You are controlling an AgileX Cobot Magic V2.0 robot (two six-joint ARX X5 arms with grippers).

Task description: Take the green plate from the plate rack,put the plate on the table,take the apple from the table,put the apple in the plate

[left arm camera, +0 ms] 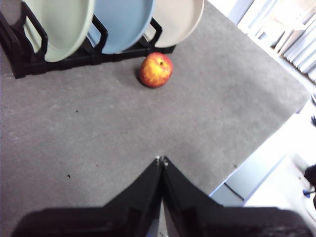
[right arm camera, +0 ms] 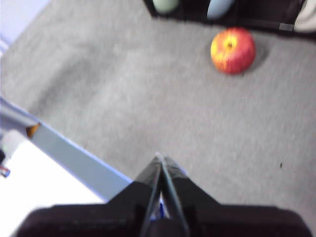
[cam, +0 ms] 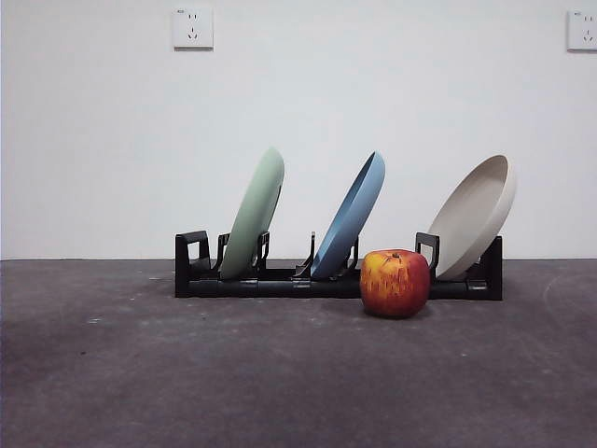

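The green plate (cam: 256,215) stands tilted in the left slot of the black plate rack (cam: 280,283); it also shows in the left wrist view (left arm camera: 59,24). The red apple (cam: 395,283) sits on the dark grey table (cam: 187,373) just in front of the rack, toward its right end. It shows in the left wrist view (left arm camera: 156,70) and the right wrist view (right arm camera: 232,50). My left gripper (left arm camera: 161,160) is shut and empty, well back from the apple. My right gripper (right arm camera: 159,156) is shut and empty, also far from the apple. Neither gripper shows in the front view.
A blue plate (cam: 352,215) stands in the rack's middle and a beige plate (cam: 476,215) at its right. The table's edge shows in the left wrist view (left arm camera: 256,148) and in the right wrist view (right arm camera: 74,153).
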